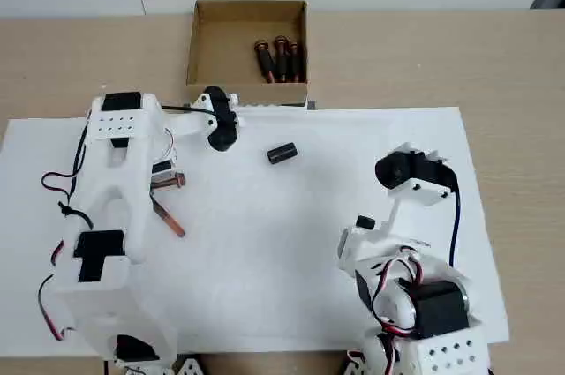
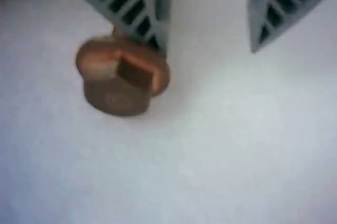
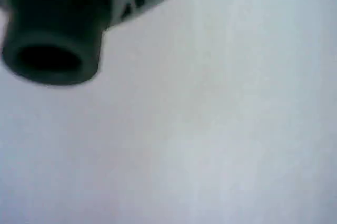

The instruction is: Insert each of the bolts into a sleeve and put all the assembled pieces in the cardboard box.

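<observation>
Pick-up time on the bolt (image 2: pixel 122 79), by the look of it: it lies on the white sheet (image 1: pixel 265 287) close to the sheet's left edge, towards the far left corner, with a second bolt (image 1: pixel 168 216) just nearer along that edge. The left gripper (image 2: pixel 208 45) hangs right over it, jaws spread wide, one finger (image 2: pixel 131 2) against the bolt's head and the other well clear, nothing gripped. Next it wants centring over the shank, then a close. Over by the right edge, the right gripper (image 1: pixel 406 172) looks clamped on a black sleeve (image 3: pixel 50 45), bore open and waiting. A spare sleeve (image 1: pixel 282 153) sits near the sheet's far edge, just short of the cardboard box (image 1: pixel 192 40), where assembled pieces (image 1: pixel 281 59) already lie.
</observation>
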